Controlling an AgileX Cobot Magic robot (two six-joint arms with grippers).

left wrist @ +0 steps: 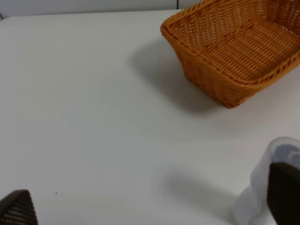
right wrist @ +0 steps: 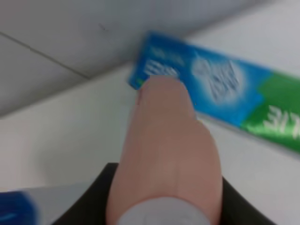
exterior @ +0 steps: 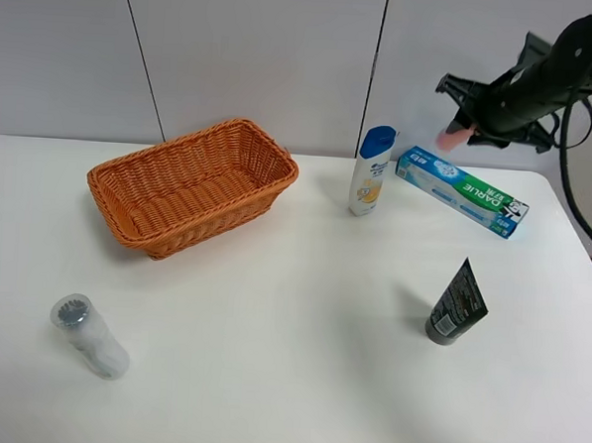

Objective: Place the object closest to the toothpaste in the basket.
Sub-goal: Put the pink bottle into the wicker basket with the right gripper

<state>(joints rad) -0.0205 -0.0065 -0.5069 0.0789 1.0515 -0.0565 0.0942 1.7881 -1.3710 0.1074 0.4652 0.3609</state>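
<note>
My right gripper [exterior: 468, 126] is shut on a pink tube [exterior: 449, 138] and holds it in the air above the left end of the blue-green toothpaste box [exterior: 461, 190]. In the right wrist view the pink tube [right wrist: 168, 154] fills the middle, with the toothpaste box [right wrist: 211, 89] lying on the table behind it. The orange wicker basket [exterior: 167, 150] stands at the back left and also shows in the left wrist view [left wrist: 197, 52]. My left gripper [left wrist: 150, 206] is open and empty over the table, outside the exterior view.
A white shampoo bottle with a blue cap [exterior: 371, 171] stands just left of the toothpaste box. A black tube [exterior: 457, 304] stands at the front right. A clear bottle [exterior: 89, 337] stands at the front left, close to my left fingertip [left wrist: 283, 192].
</note>
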